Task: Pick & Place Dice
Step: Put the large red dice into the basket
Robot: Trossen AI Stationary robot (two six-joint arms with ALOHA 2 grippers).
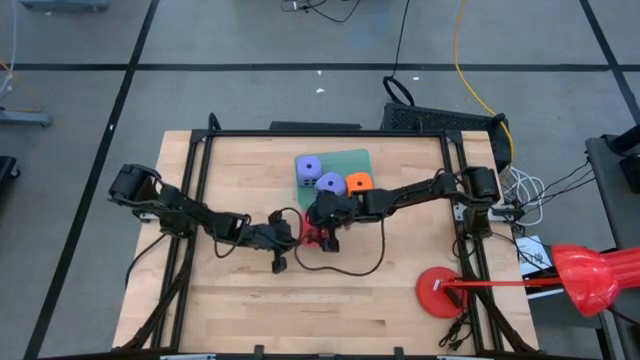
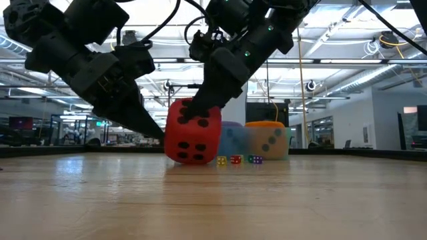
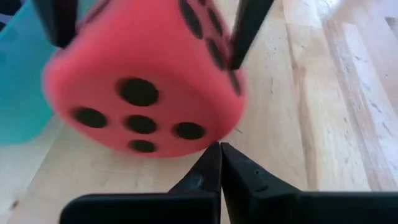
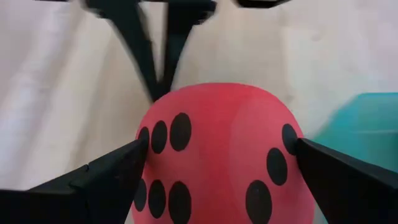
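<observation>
The red die (image 2: 192, 131) stands tilted on a lower edge on the wooden table, near its middle. My right gripper (image 4: 219, 149) comes slanting down from the table's right, open wide, one finger on each side of the die. My left gripper (image 3: 219, 152) is shut, its tips at the die's left side (image 2: 167, 137). Two purple-blue dice (image 1: 309, 167) (image 1: 328, 183) and an orange die (image 1: 359, 182) rest in a see-through green bin (image 1: 350, 160) just beyond. My left gripper's shut fingertips (image 4: 158, 87) lie at the red die's lower left side, coming slanting down from the table's left. The die leans away from them, one lower edge on the table. My right gripper's fingertips (image 4: 134, 155) stand at two opposite sides of the die; I cannot tell whether they touch it.
A black cable (image 1: 350, 268) loops above the table near the grippers. A red round base (image 1: 438, 290) stands at the near right, with a red cone (image 1: 590, 278) beyond the edge. Tiny coloured dice (image 2: 237, 160) lie farther back. Black frame rails (image 1: 200, 170) run along both sides.
</observation>
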